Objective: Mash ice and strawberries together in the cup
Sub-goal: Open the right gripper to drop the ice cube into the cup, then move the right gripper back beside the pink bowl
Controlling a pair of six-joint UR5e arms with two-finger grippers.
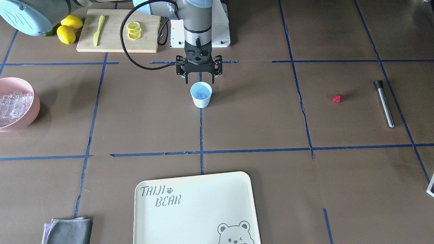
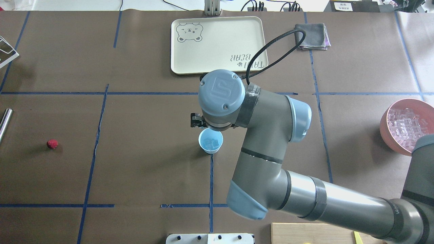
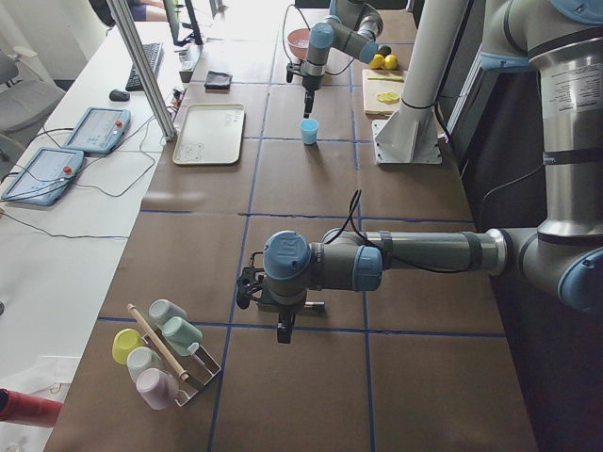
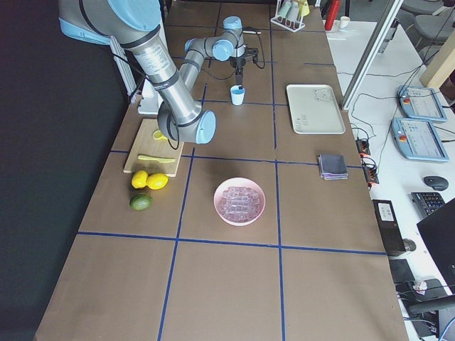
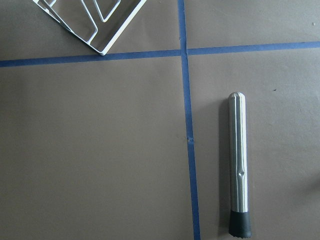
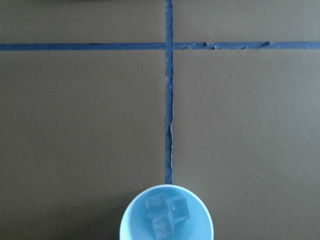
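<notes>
The light-blue cup (image 1: 201, 95) stands upright at the table's middle, with a few clear ice cubes (image 6: 167, 216) in its bottom. It also shows in the overhead view (image 2: 210, 141). My right gripper (image 1: 199, 81) hangs just above and behind the cup's rim, with its jaws spread and empty. More ice (image 1: 12, 105) fills the pink bowl (image 1: 32, 112). The red raspberry (image 1: 337, 98) lies alone on the table, far from the cup. My left gripper (image 3: 283, 331) hovers over the table near the cup rack; I cannot tell whether it is open or shut.
A steel muddler (image 5: 238, 165) lies on the table below my left wrist, also in the front view (image 1: 384, 103). A cream tray (image 1: 196, 210), a grey cloth (image 1: 69, 230), a cutting board (image 1: 115, 37) with lemon slices, whole lemons (image 1: 66, 34) and a cup rack (image 3: 165, 363) stand around.
</notes>
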